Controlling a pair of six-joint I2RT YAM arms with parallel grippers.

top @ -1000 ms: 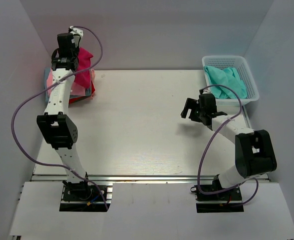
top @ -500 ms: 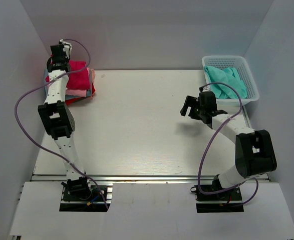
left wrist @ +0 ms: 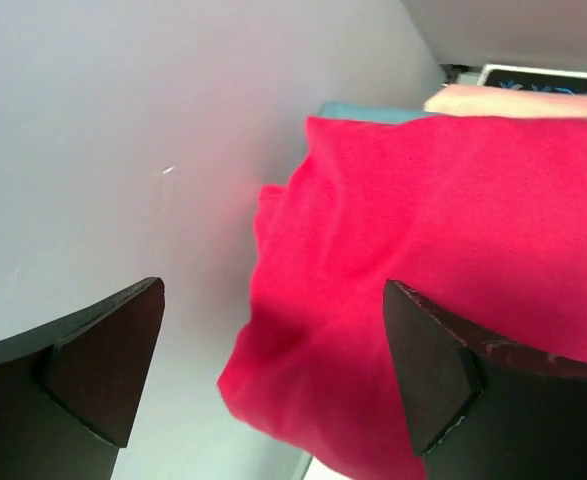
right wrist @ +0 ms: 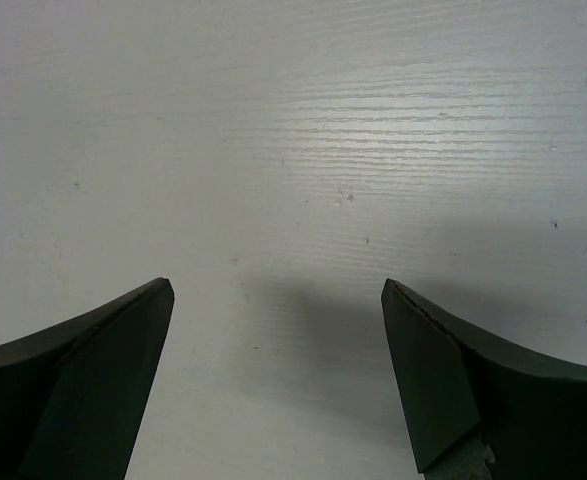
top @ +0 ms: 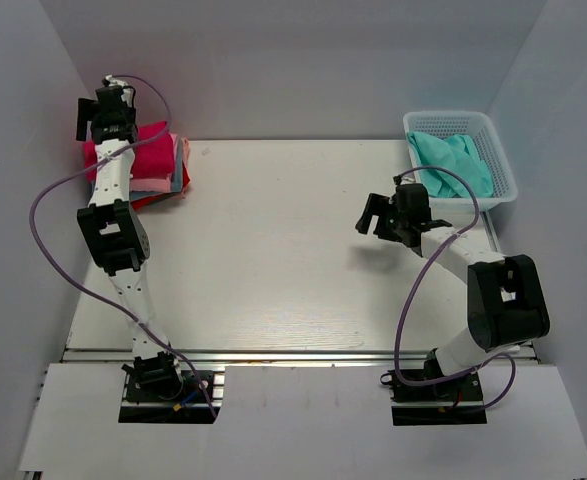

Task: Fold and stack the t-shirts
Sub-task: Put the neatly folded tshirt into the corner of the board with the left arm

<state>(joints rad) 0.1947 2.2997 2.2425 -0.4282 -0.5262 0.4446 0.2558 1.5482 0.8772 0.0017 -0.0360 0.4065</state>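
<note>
- Left gripper (top: 100, 112) — arm stretched to the far-left corner of the table (top: 273, 260), with the gripper at the back of the shirt pile and close to the side wall (left wrist: 123, 120).
- Left wrist view: its fingers (left wrist: 93, 360) stand wide apart. No cloth is pinched between them, so it holds nothing.
- Crimson t-shirt (top: 145, 148) lies on top of the pile. In the left wrist view it fills the right side beneath the fingers, and a rumpled edge bulges toward the wall.
- Layers showing under it: light pink t-shirt (top: 160, 183) and grey-blue t-shirt (top: 181, 178) along the right side, red t-shirt (top: 148, 198) at the near edge.
- I cannot tell how neatly the lower layers are folded; only their edges show.
- Teal t-shirt (top: 455, 162) is bunched and unfolded inside the white mesh basket (top: 443, 122) at the far-right corner, well apart from the pile.
- Right gripper (top: 376, 216) hovers over the table right of centre, near the basket but not touching it.
- Right wrist view: jaws spread wide and empty — only white wood-grain tabletop and a soft shadow between the fingers (right wrist: 83, 380).
- A purple cable (top: 53, 195) loops beside the left arm.
</note>
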